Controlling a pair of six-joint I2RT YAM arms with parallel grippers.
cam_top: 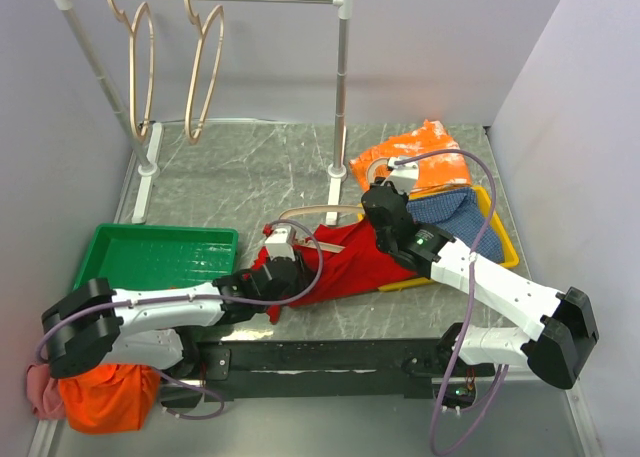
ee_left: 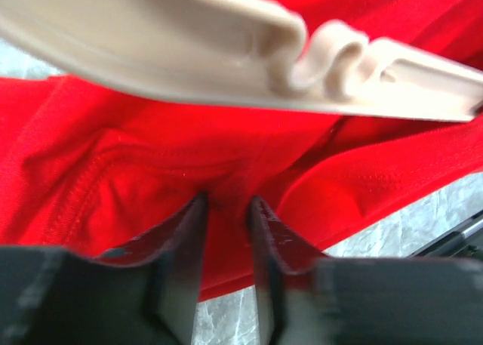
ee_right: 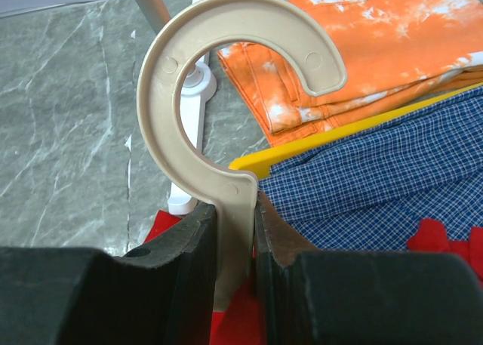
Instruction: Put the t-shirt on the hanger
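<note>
Right wrist: right gripper (ee_right: 234, 209) clamps hanger (ee_right: 157, 96) neck (t-shirt (ee_right: 441, 239) beneath).

t-shirt (cam_top: 345, 262): plain bright red, no print
hanger (ee_right: 162, 96): pale beige all over
shallow tray (cam_top: 160, 233): solid green
bin (cam_top: 505, 245): yellow
folded garment (ee_right: 392, 43): orange with mottled white blotches
folded cloth (ee_right: 377, 179): fine blue and white check
table (cam_top: 250, 167): dark grey marble with thin white veins
rack (cam_top: 345, 97): white and silvery
arms (cam_top: 500, 287): white with black joints
bundle (cam_top: 105, 397): plain orange
</note>
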